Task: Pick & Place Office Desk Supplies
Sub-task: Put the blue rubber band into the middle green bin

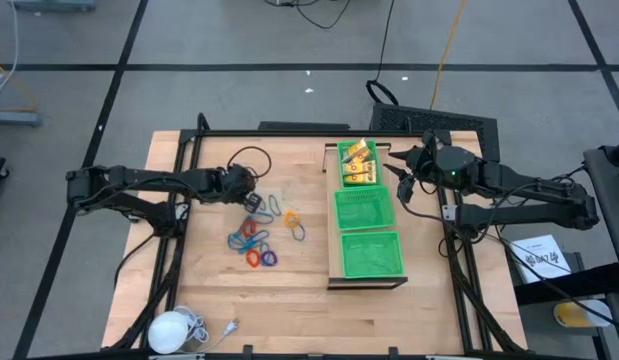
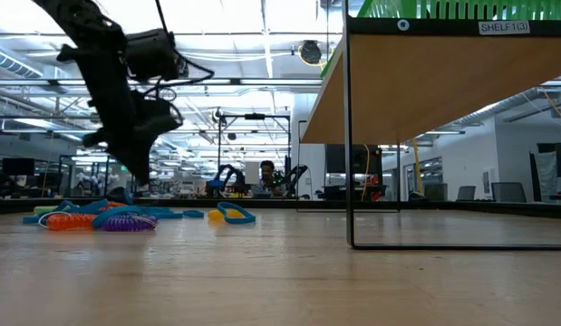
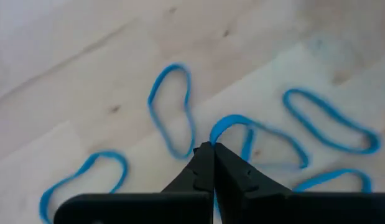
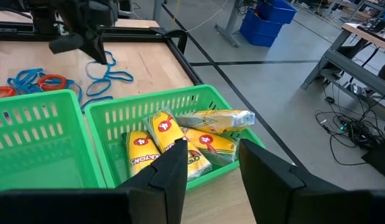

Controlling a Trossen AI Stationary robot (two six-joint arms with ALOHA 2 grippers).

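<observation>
My left gripper (image 3: 211, 148) is shut on a thin blue ring (image 3: 232, 119) just above the wooden table, over a scatter of blue rings (image 3: 170, 109). The high view shows it (image 1: 253, 200) at the far end of the pile of red, orange, purple and blue rings (image 1: 257, 240), which lie flat on the table. Yellow packets (image 4: 180, 143) lie in the far green tray (image 1: 341, 150). My right gripper (image 4: 211, 165) hovers open above that tray, holding nothing. My left gripper pinches one strand of the blue ring (image 3: 218, 132) between its two fingertips, coming from above and slanting down. The ring loops out below the tips (image 4: 108, 67). I cannot tell whether its lower end still touches the table.
Three green mesh trays sit in a row on a raised wooden shelf (image 2: 425, 81) at the table's right; the middle (image 1: 362, 210) and near (image 1: 372, 253) trays hold nothing. A white round object with a cord (image 1: 171, 328) lies at the near left corner.
</observation>
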